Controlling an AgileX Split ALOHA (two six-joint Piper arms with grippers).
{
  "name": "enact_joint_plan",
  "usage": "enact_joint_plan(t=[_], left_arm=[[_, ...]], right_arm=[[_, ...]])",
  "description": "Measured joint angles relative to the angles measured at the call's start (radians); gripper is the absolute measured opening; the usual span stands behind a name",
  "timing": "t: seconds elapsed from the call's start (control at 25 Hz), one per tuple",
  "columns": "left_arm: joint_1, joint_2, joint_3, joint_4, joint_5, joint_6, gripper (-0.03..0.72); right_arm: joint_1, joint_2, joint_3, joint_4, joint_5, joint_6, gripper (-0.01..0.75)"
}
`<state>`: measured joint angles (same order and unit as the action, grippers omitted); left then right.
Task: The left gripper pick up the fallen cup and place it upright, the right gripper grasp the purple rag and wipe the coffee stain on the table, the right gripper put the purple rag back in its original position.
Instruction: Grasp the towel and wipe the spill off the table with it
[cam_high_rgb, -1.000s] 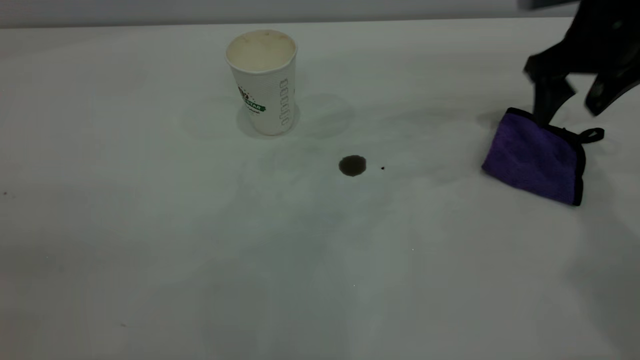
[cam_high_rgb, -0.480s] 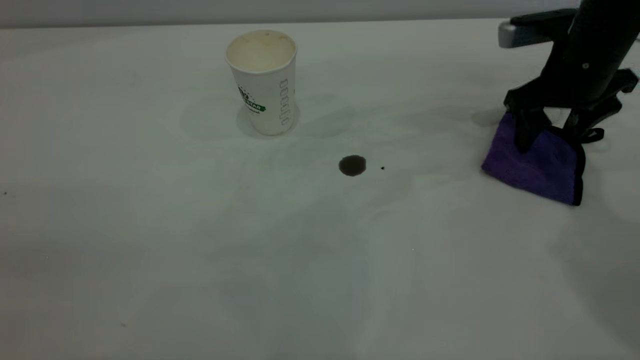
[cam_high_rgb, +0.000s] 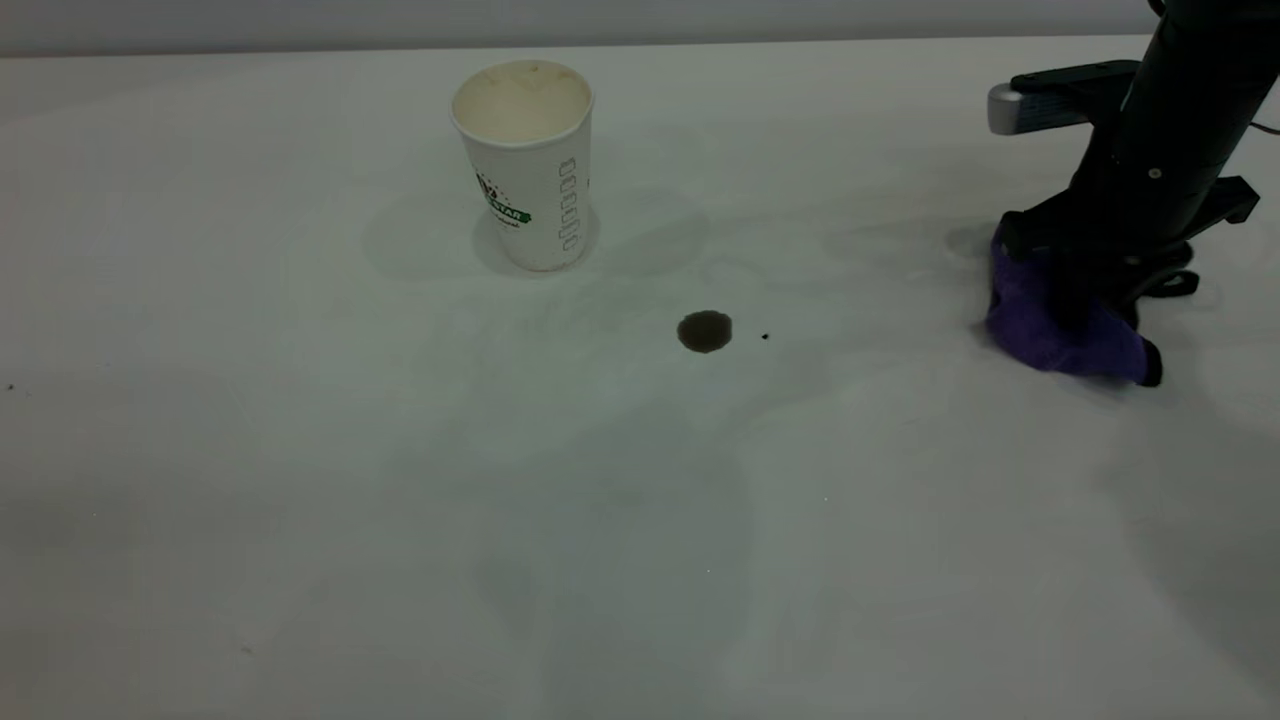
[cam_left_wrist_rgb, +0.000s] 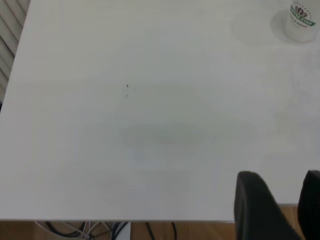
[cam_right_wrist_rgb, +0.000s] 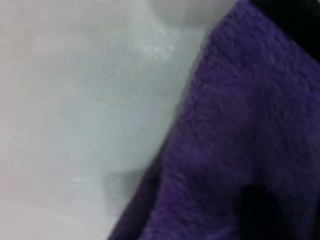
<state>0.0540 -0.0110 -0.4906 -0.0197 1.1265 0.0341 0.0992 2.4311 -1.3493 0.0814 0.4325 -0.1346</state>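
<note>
The white paper cup (cam_high_rgb: 525, 165) stands upright on the white table (cam_high_rgb: 300, 480), a little left of centre; its base also shows in the left wrist view (cam_left_wrist_rgb: 301, 20). The small dark brown coffee stain (cam_high_rgb: 705, 331) lies in front of it and to its right. The purple rag (cam_high_rgb: 1050, 335) lies bunched at the right, and fills the right half of the right wrist view (cam_right_wrist_rgb: 240, 125). My right gripper (cam_high_rgb: 1095, 300) is down on the rag with its jaws closed into the cloth. My left gripper (cam_left_wrist_rgb: 280, 176) is open and empty at the table's edge, out of the exterior view.
A tiny black speck (cam_high_rgb: 765, 336) sits just right of the stain. Another speck (cam_left_wrist_rgb: 127, 86) shows in the left wrist view. Wood floor and cables (cam_left_wrist_rgb: 100, 230) lie past the table's edge there.
My right gripper came down onto the rag and its open jaws closed. The rag went from lying flat to bunched up under the jaws. Cup and stain have not moved.
</note>
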Motion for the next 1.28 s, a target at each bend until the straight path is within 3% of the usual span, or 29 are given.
enact_joint_plan(t=[0.08,0.32,0.76,0.96,1.12,1.28], left_arm=[[0.000,0.000,0.000,0.000,0.000,0.000,0.275],[0.000,0.000,0.000,0.000,0.000,0.000,0.275],[0.000,0.000,0.000,0.000,0.000,0.000,0.275],[0.000,0.000,0.000,0.000,0.000,0.000,0.275],[0.000,-0.001,0.000,0.000,0.000,0.000,0.275],[0.000,-0.001,0.000,0.000,0.000,0.000,0.275]], right_arm=[[0.000,0.000,0.000,0.037,0.000,-0.033,0.063],[0.035,-0.027,0.003,0.199,-0.003,-0.158,0.057],[0.322,-0.148,-0.012,0.286,0.001,-0.182,0.057],[0.460,-0.107,-0.098,0.299,0.003,-0.164,0.057],[0.511,-0.028,-0.178,0.300,0.001,-0.140,0.057],[0.517,0.055,-0.239,0.300,0.001,-0.107,0.057]])
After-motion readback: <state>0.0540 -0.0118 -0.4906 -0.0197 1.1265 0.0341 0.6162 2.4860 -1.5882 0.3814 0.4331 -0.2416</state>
